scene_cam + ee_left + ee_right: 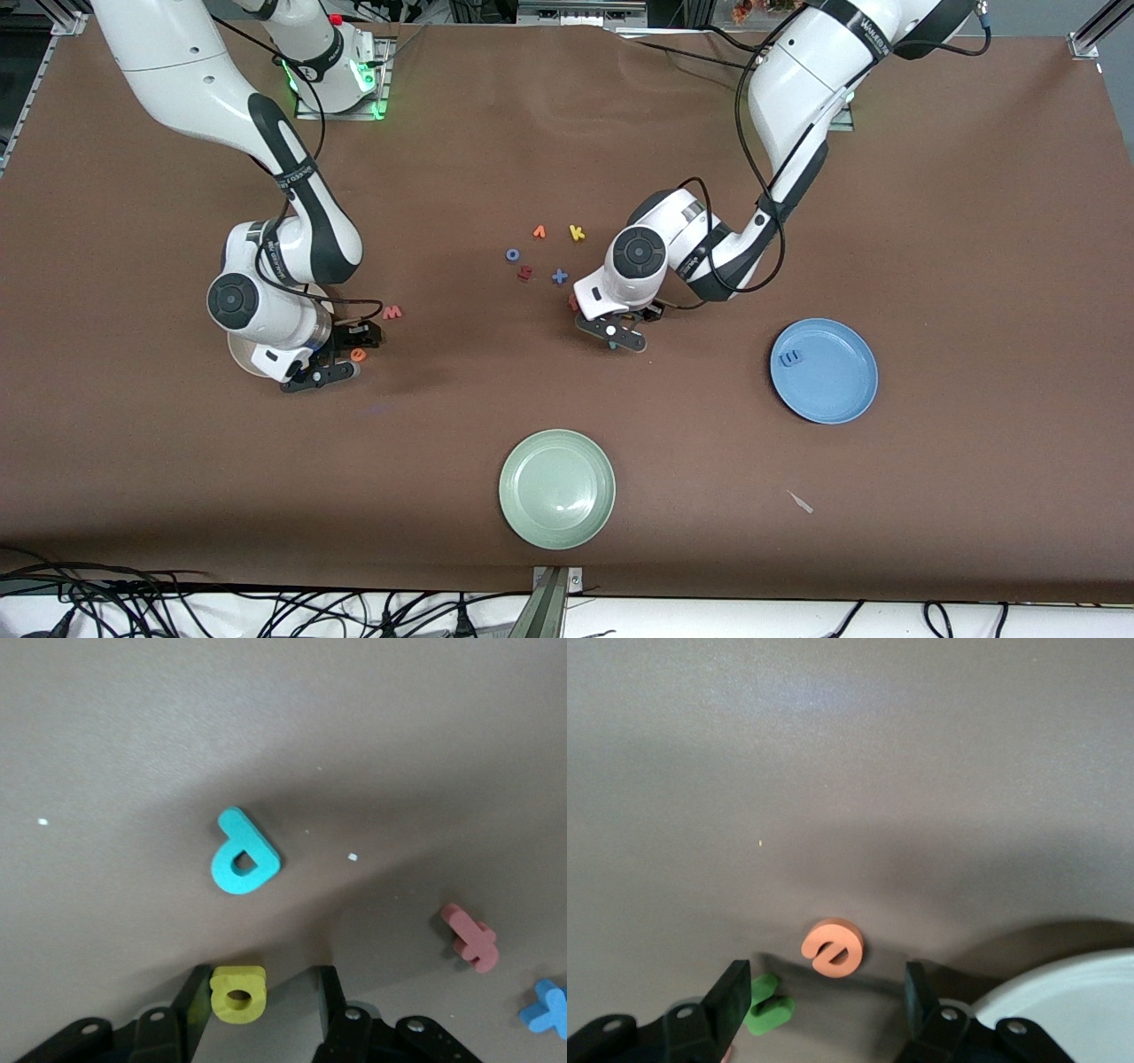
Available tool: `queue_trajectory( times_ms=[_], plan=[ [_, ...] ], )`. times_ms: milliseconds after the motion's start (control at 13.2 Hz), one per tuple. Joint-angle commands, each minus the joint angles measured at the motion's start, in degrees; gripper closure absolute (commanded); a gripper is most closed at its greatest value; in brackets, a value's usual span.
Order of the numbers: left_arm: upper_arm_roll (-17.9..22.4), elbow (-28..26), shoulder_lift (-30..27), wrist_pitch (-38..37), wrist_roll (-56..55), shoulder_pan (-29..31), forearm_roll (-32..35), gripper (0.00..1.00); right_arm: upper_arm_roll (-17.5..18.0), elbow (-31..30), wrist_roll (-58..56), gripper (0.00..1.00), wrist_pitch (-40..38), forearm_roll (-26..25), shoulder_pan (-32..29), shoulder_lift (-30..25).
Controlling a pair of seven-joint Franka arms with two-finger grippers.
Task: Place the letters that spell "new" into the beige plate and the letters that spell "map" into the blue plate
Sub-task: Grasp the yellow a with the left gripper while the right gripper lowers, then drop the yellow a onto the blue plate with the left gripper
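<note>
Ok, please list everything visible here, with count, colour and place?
blue plate: one, sky-blue, toward left arm's end
m: one, blue, in it
green plate: one, pale, nearest front camera
beige plate: one, cream, under right arm
e, n, w: three, orange, green, pink-red, near beige plate
p, a: two, teal, yellow, mid-table
o, x, v, k, dark red letter: five, blue, blue, orange, yellow, mid-table
red letter: one, beside left gripper
left gripper: open, astride a
right gripper: open, over e
</note>
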Motion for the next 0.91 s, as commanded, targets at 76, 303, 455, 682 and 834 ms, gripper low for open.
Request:
queue_trajectory(
  times_ms=[76,303,455,682,834],
  plan=[
    [0.41,0.08,-0.26,-2.08,-1.39,-0.12,2.69,0.97,0.09,-1.24,-1.42,0.26,0.15,1.21,-0.35,-1.17],
    [0.41,0.87,-2.01,-6.54,-1.30,0.85,4.28,1.00,0.09,0.17,-1.42,0.26,0.24,1.03,-0.35,-0.82],
    [0.41,0.87,-4.90,-11.99,-0.43,3.56,4.62,1.00,0.01,2.53,-1.60,0.26,0.33,0.94,-0.44,0.67],
    [0.32,0.96,-7.54,-15.00,9.90,10.66,6.30,0.98,0.01,4.74,-1.60,0.26,0.42,1.03,-0.44,2.43],
    [0.41,1.05,-7.90,-15.00,18.51,16.21,6.39,0.98,0.01,4.56,-1.60,0.26,0.42,1.12,-0.44,2.44]
  ],
)
